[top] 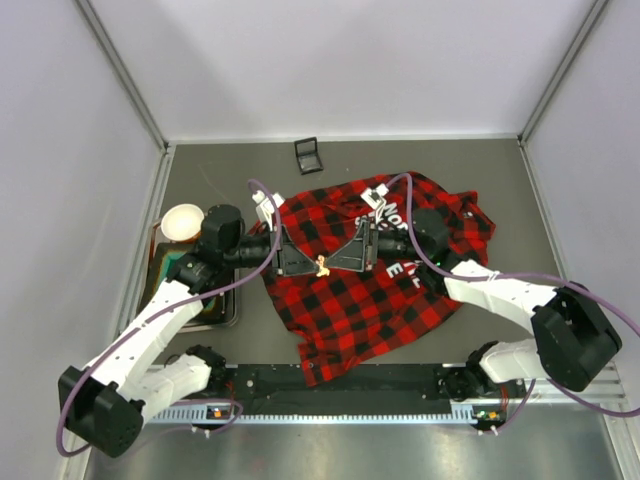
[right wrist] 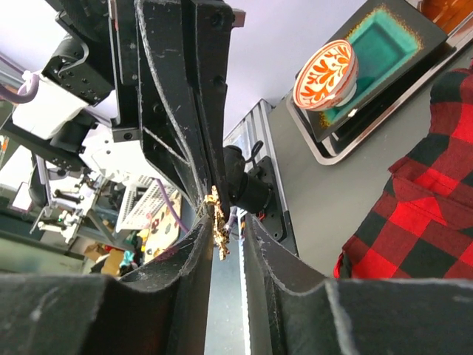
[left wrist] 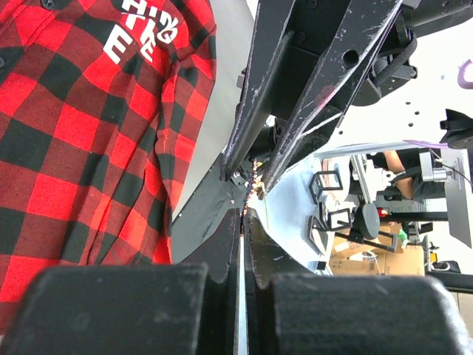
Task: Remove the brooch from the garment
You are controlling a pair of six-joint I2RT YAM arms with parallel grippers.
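Observation:
The garment (top: 350, 300), a red-and-black plaid shirt with white lettering, lies spread on the table. Above it my two grippers meet tip to tip. The brooch (top: 321, 264) is a tiny gold sparkly pin held in the air between them, clear of the cloth. My left gripper (top: 312, 262) is shut on the brooch (left wrist: 258, 181) at its fingertips. My right gripper (right wrist: 228, 222) has its jaws apart around the brooch (right wrist: 219, 222), which hangs against one finger, with a gap to the other. The garment (right wrist: 429, 214) shows to the right, below.
A small black square box (top: 309, 154) sits at the table's back edge. At the left stands a dark tray (top: 232, 312) with a teal dish (right wrist: 384, 52) and an orange-patterned bowl (top: 183, 222). Metal rails border the table.

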